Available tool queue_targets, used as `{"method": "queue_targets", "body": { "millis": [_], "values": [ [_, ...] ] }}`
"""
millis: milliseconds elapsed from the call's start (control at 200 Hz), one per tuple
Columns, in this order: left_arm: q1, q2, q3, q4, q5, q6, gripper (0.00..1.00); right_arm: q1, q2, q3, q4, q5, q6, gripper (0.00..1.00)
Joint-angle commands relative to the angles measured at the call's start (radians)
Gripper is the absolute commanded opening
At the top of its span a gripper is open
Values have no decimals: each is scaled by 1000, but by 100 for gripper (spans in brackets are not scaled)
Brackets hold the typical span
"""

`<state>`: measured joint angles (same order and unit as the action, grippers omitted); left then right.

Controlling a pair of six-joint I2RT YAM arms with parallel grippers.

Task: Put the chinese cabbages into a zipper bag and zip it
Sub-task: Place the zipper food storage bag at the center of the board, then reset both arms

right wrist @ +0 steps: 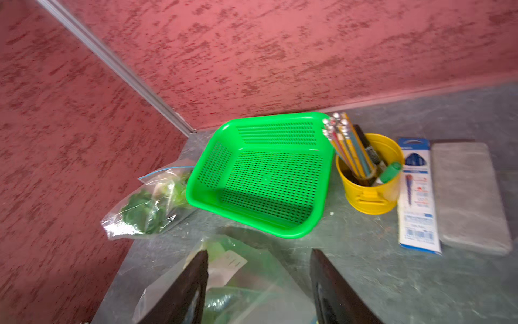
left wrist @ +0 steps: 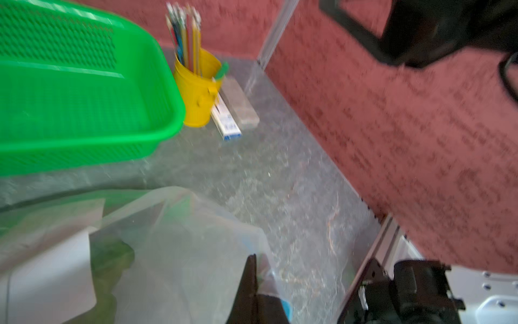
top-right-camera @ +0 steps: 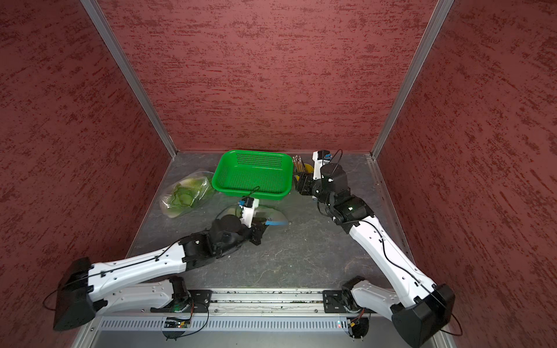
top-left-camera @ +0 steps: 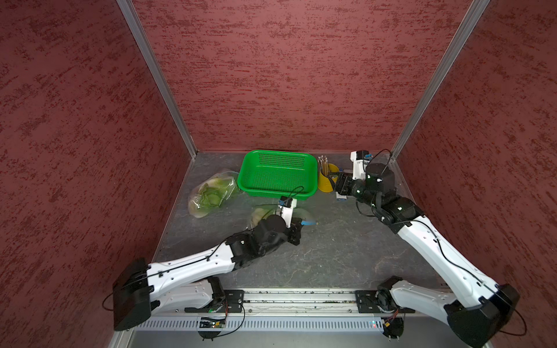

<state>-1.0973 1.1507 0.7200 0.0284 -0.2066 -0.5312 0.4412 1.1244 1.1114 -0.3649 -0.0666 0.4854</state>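
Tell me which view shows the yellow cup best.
Right wrist: the cup is whole and sharp, pencils inside. Left wrist shows it blurred; in both top views it is small, partly behind the right arm.

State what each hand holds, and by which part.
The left hand pinches the clear plastic zipper bag at its blue zip edge; the right hand is open, holding nothing.

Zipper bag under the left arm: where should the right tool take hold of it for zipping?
Probably pinch the blue zip strip at its free end, coming from the robot's right: it sticks out that way past the left tool, shut on the zipper bag beside it, and the open right tool is on that side.
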Motion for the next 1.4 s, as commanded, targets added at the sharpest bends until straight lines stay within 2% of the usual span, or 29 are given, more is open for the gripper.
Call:
{"method": "queue_targets", "body": {
  "millis": [0, 120, 255, 296, 346, 381, 481, 526, 616, 736, 827, 882, 982, 1007, 1102, 1152, 1272, 1332, 1398],
  "values": [
    [-41, 101, 46, 166, -26, -88, 0, -62, -43, -47, 52, -25, 83, 61],
    [-82, 259, 152, 134, 16, -107, 0, -125, -60, -109, 85, -69, 115, 62],
    [-115, 456, 295, 90, 87, -107, 7, -174, -71, -173, 134, -65, 142, 62],
    [-125, 502, 326, 85, 99, -107, 12, -185, -72, -188, 144, -63, 145, 62],
    [-135, 536, 349, 93, 112, -92, 25, -199, -72, -198, 142, -58, 147, 62],
    [-141, 543, 362, 79, 105, -81, 27, -203, -73, -205, 142, -56, 140, 63],
    [-157, 508, 372, 37, 38, -23, 32, -216, -89, -227, 135, -10, 119, 64],
    [-159, 477, 376, 6, 6, 3, 42, -221, -97, -236, 133, 19, 104, 64],
    [-163, 399, 368, -54, -68, 51, 61, -241, -107, -248, 123, 82, 77, 71],
    [-162, 242, 312, -122, -218, 77, 76, -264, -108, -257, 129, 147, 51, 77],
    [-124, 110, 270, -227, -335, 68, 89, -269, -106, -276, 136, 253, 22, 82],
    [-54, 33, 248, -315, -355, 44, 96, -270, -109, -295, 154, 343, 1, 85],
    [127, -98, 193, -446, -358, 31, 100, -281, -121, -363, 224, 490, -25, 96],
    [186, -126, 172, -463, -358, 43, 100, -283, -123, -382, 247, 520, -25, 99],
    [448, -212, 109, -514, -304, 72, 100, -303, -119, -448, 343, 607, -50, 99],
    [583, -244, 72, -502, -243, 124, 100, -309, -107, -475, 390, 667, -72, 99],
    [819, -281, -56, -378, -184, 225, 100, -332, -57, -575, 589, 755, -155, 99],
    [911, -269, -113, -320, -149, 235, 100, -348, -22, -612, 669, 755, -172, 99],
    [964, -260, -163, -262, -121, 259, 100, -357, 10, -662, 783, 740, -223, 99]
  ]
}}
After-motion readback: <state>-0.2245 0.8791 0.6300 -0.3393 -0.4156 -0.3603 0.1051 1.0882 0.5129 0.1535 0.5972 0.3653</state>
